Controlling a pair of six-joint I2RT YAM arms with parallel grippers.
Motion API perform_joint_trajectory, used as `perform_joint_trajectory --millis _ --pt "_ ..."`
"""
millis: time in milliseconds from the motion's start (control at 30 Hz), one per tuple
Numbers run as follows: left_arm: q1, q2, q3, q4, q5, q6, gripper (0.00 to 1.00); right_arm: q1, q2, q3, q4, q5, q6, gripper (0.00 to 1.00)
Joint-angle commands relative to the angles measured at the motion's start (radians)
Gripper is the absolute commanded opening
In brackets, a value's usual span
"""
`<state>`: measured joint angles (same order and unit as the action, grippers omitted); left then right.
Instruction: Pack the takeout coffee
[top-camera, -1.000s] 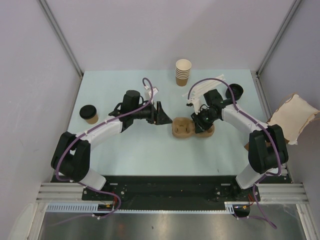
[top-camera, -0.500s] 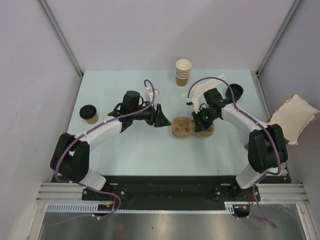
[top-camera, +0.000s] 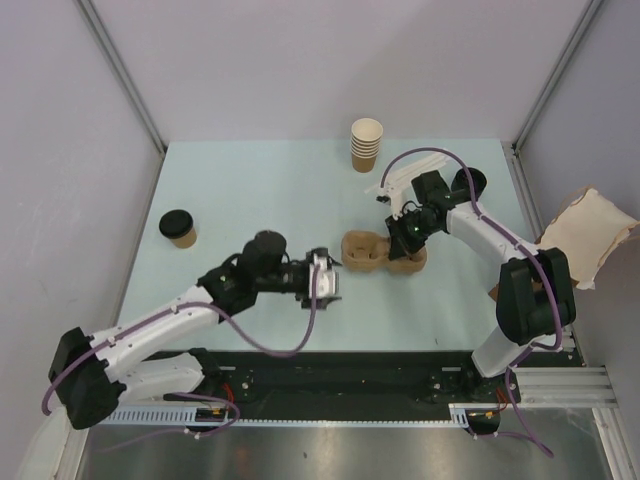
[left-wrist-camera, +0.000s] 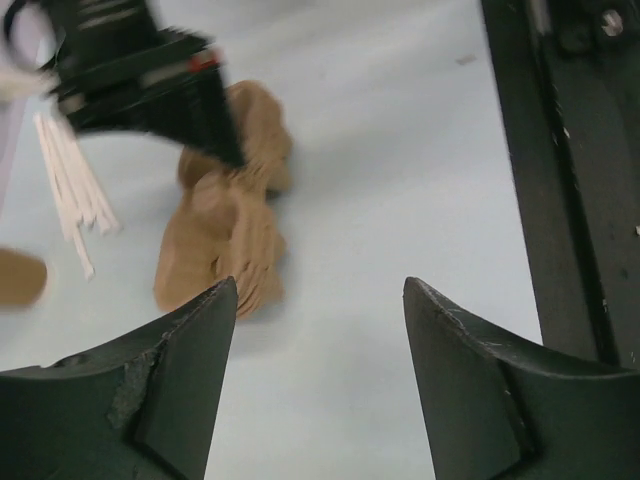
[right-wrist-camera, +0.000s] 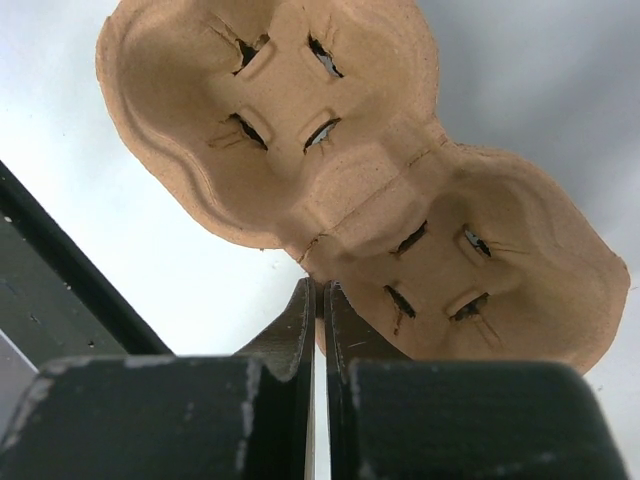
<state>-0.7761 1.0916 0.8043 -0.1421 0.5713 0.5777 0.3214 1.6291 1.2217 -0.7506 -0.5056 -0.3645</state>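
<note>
The takeout coffee (top-camera: 179, 228), a small tan cup with a black lid, stands alone at the table's left side, far from both grippers. A brown moulded-pulp cup tray (top-camera: 372, 252) lies mid-table. My right gripper (top-camera: 406, 240) is shut, its fingertips (right-wrist-camera: 304, 300) pinching the tray (right-wrist-camera: 350, 180) rim at the waist between the two empty wells. My left gripper (top-camera: 330, 281) hovers open, near and left of the tray, nothing between its fingers (left-wrist-camera: 190, 330). In the left wrist view the tray (left-wrist-camera: 225, 230) lies ahead on the left, with the right gripper above it.
A stack of lidless paper cups (top-camera: 366, 145) stands at the back centre. White sticks (top-camera: 400, 176) and a stack of black lids (top-camera: 470, 183) sit behind the right arm. A brown paper bag (top-camera: 585, 235) rests beyond the right table edge. The black base rail (left-wrist-camera: 570, 170) runs close to the left gripper.
My right gripper closed on the tray rim. My left arm pulled back toward the near edge, its open gripper moving from the tray's left end to nearer that edge.
</note>
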Motion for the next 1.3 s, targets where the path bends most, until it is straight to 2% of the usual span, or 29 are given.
perform_joint_trajectory --millis 0,100,300,500,600,767,1267 --pt "-0.168 -0.035 -0.147 0.110 -0.198 0.399 0.75 -0.001 0.012 0.047 -0.003 -0.045 0.059 0.00" --pt "-0.242 0.029 -0.197 0.243 -0.284 0.456 0.78 0.004 0.009 0.047 -0.007 -0.050 0.097 0.00" --pt "-0.288 0.186 -0.224 0.560 -0.402 0.508 0.77 0.011 0.011 0.045 -0.026 -0.080 0.188 0.00" --pt "-0.321 0.333 -0.272 0.824 -0.444 0.557 0.78 0.037 0.009 0.030 -0.013 -0.094 0.226 0.00" --pt "-0.330 0.392 -0.289 0.906 -0.444 0.590 0.79 0.050 0.005 0.018 -0.007 -0.083 0.243 0.00" --pt "-0.341 0.471 -0.280 0.967 -0.438 0.611 0.79 0.054 -0.006 0.004 -0.003 -0.083 0.260 0.00" --pt "-0.342 0.591 -0.231 0.984 -0.485 0.616 0.78 0.056 -0.028 -0.031 0.011 -0.097 0.272 0.00"
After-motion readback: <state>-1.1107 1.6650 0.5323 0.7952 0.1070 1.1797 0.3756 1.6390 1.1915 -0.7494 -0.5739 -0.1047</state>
